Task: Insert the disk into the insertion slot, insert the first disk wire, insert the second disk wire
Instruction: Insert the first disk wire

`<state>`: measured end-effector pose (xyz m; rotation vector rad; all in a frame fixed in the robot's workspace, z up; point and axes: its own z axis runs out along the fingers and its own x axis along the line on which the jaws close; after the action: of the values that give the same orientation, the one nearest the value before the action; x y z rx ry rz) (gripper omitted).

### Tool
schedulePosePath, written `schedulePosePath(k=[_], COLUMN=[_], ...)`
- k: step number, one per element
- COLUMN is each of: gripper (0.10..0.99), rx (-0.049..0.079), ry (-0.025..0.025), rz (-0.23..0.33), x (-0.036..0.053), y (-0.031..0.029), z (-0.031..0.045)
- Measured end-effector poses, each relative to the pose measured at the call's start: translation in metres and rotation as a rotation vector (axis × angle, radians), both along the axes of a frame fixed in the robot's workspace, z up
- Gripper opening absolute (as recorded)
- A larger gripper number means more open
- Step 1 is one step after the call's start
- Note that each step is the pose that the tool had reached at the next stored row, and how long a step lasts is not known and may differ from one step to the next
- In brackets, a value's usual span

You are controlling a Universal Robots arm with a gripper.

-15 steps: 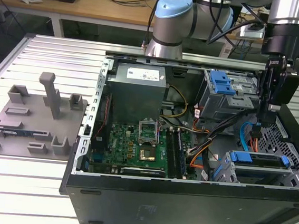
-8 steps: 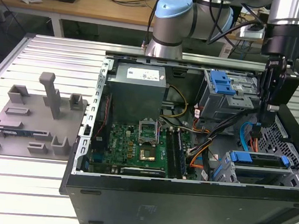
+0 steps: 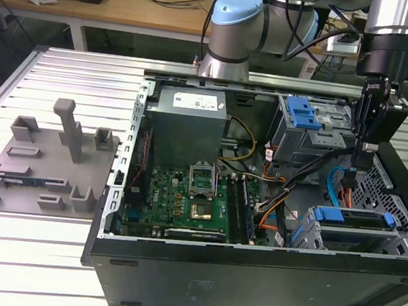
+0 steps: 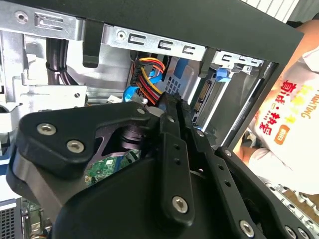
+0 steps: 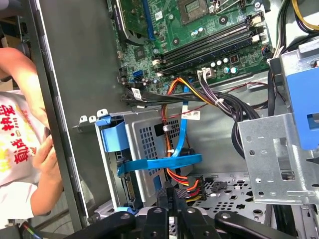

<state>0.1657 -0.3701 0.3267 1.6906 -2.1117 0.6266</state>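
Note:
The disk (image 3: 353, 219), in its blue carrier, lies inside the insertion slot (image 3: 306, 236), a low grey cage at the exterior view's right, within an open computer case. The cage (image 5: 144, 144) and the carrier's blue handle (image 5: 112, 137) also appear in the first wrist view. My gripper (image 3: 364, 165) hangs just above the cage. Its fingers (image 4: 172, 112) stand together, shut on the black connector (image 5: 193, 189) of a red, orange and yellow disk wire (image 4: 149, 74). A flat blue disk wire (image 5: 164, 162) drapes across the cage; where it ends is hidden.
A taller grey cage with a blue latch (image 3: 301, 115) stands behind my gripper. The motherboard (image 3: 193, 195) and power supply (image 3: 189, 119) fill the case's left half. A grey fixture plate (image 3: 44, 159) lies outside the case. A person's hand (image 5: 45, 159) rests by the case wall.

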Motion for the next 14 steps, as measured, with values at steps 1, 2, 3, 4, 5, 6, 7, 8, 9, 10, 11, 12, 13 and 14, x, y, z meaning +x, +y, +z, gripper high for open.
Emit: schedulePosePath(k=[1, 2, 3, 4, 5, 6, 7, 8, 9, 10, 11, 12, 13, 14], gripper=[0.165, 0.165, 0.165, 0.165, 0.165, 0.165, 0.165, 0.165, 0.165, 0.165, 0.165, 0.165, 0.165, 0.165], rx=[0.0, 0.005, 0.011, 0.015, 0.021, 0.027, 0.031, 0.037, 0.044, 0.058, 0.067, 0.073, 0.084, 0.1], ry=[0.0, 0.0, 0.0, 0.0, 0.0, 0.0, -0.0001, 0.0, 0.0, -0.0001, 0.0, 0.0, 0.0, 0.0], rz=[0.0, 0.0, 0.0, 0.0, 0.0, 0.0, 0.0, 0.0, 0.0, 0.0, 0.0, 0.0, 0.0, 0.0], x=[0.0, 0.0, 0.0, 0.0, 0.0, 0.0, -0.0001, -0.0001, -0.0001, -0.0001, -0.0002, -0.0002, -0.0002, -0.0003], y=[-0.0002, -0.0017, -0.0037, -0.0051, -0.0063, -0.0078, -0.0091, -0.0109, -0.0124, -0.0159, -0.0191, -0.0212, -0.0251, -0.0309], z=[-0.0001, -0.0001, 0.0002, 0.0007, 0.0016, 0.0037, 0.0052, 0.0067, 0.0077, 0.009, 0.0096, 0.0098, 0.0104, 0.0111])
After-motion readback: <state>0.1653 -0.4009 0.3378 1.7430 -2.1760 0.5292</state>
